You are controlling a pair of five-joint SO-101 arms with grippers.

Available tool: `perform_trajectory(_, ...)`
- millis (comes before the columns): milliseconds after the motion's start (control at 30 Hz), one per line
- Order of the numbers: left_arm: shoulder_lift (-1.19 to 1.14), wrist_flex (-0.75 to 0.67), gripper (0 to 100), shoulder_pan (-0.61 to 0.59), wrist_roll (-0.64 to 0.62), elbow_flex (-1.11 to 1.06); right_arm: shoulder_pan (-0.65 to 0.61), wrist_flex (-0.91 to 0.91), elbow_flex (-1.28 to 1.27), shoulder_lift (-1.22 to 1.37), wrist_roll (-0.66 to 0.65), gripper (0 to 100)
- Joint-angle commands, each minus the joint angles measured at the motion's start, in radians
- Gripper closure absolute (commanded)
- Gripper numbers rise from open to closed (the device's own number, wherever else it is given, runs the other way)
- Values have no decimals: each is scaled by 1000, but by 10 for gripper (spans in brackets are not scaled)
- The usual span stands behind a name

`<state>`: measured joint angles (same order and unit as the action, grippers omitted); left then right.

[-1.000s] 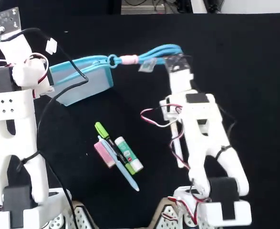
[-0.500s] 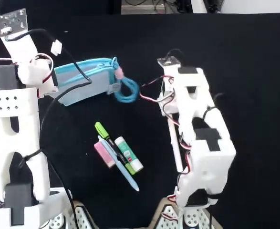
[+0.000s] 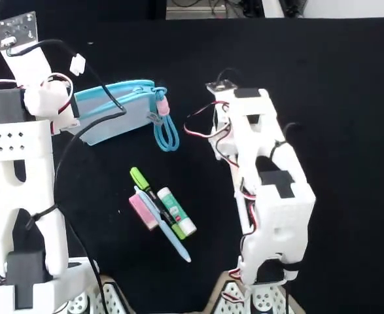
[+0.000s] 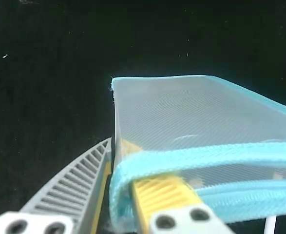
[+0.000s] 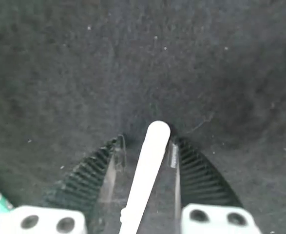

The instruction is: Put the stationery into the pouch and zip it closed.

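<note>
- Left end effector (image 4: 117, 151) clenched on one end of the blue pouch (image 4: 181, 117).
- Right end effector (image 5: 146, 142) released, jaws astride a white pen (image 5: 151, 153).
- Highlighter (image 3: 139, 178), glue stick (image 3: 176, 210) and eraser (image 3: 142, 211) lie together on the surface (image 3: 349, 98).

Black cloth table (image 3: 349, 98); dark cables (image 3: 205, 5) on pale surface (image 3: 355, 6) beyond far edge
</note>
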<state>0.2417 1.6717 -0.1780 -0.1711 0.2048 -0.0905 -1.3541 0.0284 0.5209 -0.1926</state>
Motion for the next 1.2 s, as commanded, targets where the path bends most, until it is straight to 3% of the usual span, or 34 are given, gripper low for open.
perform_trajectory(0,-9,0,970,2,2,-19,-6,21,39,21,-8,864)
perform_trajectory(100,-9,0,970,2,5,-19,-3,17,36,38,-5,992)
perform_trajectory(267,-9,0,970,2,5,-19,61,-23,36,-50,-2,988)
perform_trajectory(433,-9,2,970,8,3,-27,77,-153,42,-369,-9,988)
perform_trajectory(667,58,-9,970,12,3,-81,-71,-216,71,-946,-2,988)
perform_trajectory(800,192,-31,970,13,3,-150,-187,-133,33,-1233,54,988)
perform_trajectory(933,307,-157,970,12,3,-334,-341,3,-105,-1465,94,988)
perform_trajectory(1167,439,-249,970,12,2,-501,-520,466,-552,-1807,97,988)
